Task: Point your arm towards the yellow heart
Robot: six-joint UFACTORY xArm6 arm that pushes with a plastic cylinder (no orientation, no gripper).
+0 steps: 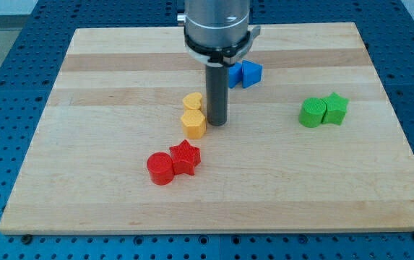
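The yellow heart [192,100] lies near the board's middle, touching a yellow hexagon [193,123] just below it. My tip [217,122] rests on the board just to the right of the two yellow blocks, level with the hexagon and very close to it. The rod rises straight up to the arm's grey housing [217,25] at the view's top.
A blue block pair [244,74] sits right behind the rod, partly hidden by it. A red cylinder [160,168] and a red star [186,157] touch each other below the yellow blocks. Two green blocks [323,110] sit at the right on the wooden board [84,144].
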